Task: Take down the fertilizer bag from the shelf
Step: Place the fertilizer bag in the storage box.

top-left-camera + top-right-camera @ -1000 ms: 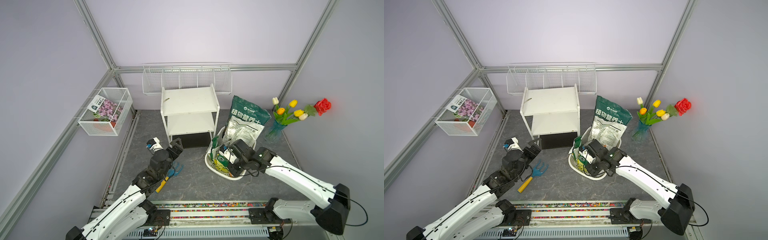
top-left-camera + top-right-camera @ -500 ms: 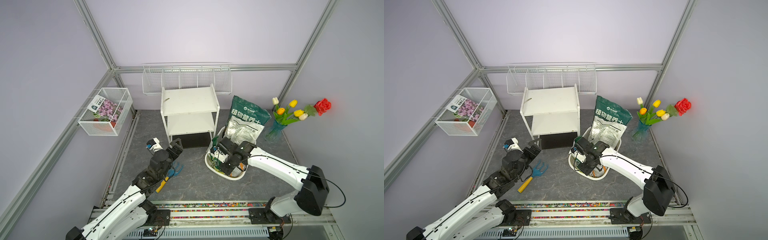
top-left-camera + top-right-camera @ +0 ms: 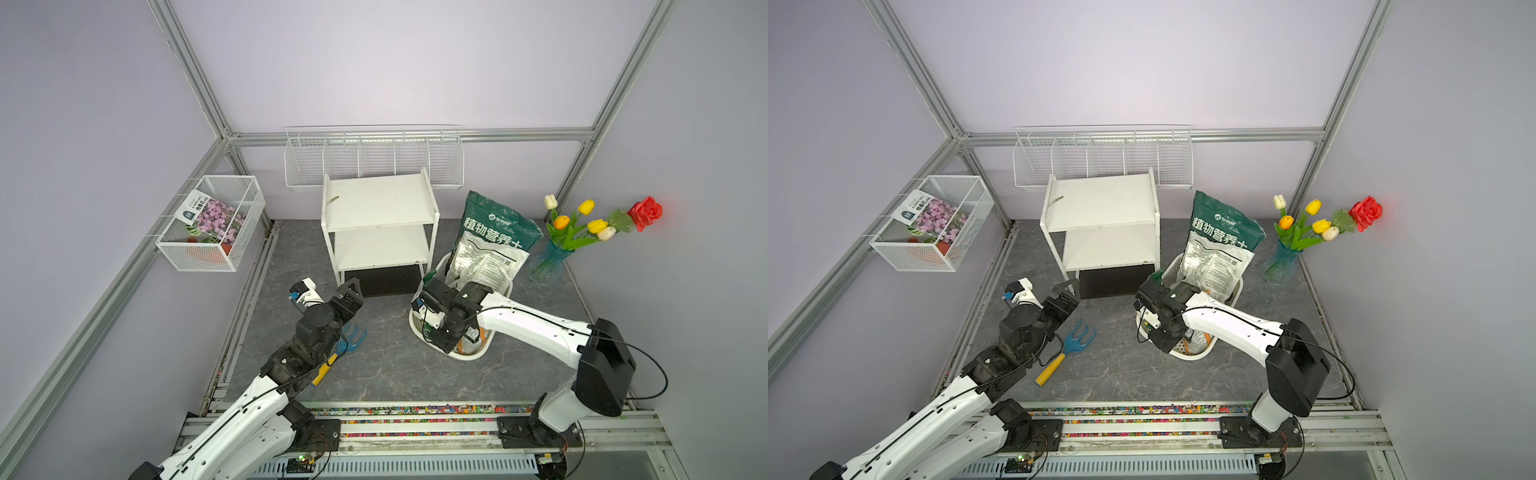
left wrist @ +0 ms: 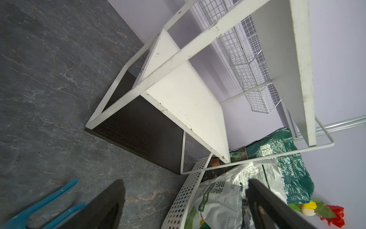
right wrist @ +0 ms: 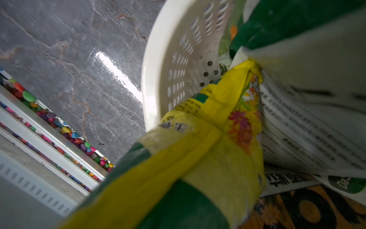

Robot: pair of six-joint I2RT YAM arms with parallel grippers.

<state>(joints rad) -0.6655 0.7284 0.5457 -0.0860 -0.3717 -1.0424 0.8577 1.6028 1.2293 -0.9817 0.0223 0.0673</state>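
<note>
Op A: Where's the fert bag [image 5: 198, 138]?
Op B: I see it low in the basket [image 5: 158, 59], yellow, wedged vs the big green bag [image 3: 494, 232]. The basket sits on the bench [image 3: 386, 357] just beside the shelf [image 3: 380, 199].
Op A: R pincer [image 3: 445, 345]?
Op B: Down inside the basket, pressed together on the fert bag. The bag fills my R wrist view and the fingers are hidden behind it.
Op A: L pincer [image 3: 351, 293]?
Op B: Spread wide and holding nothing. I've got it hovering over the bench by the shelf's foot, w/ the rake [image 3: 1077, 338] just beside it.
</note>
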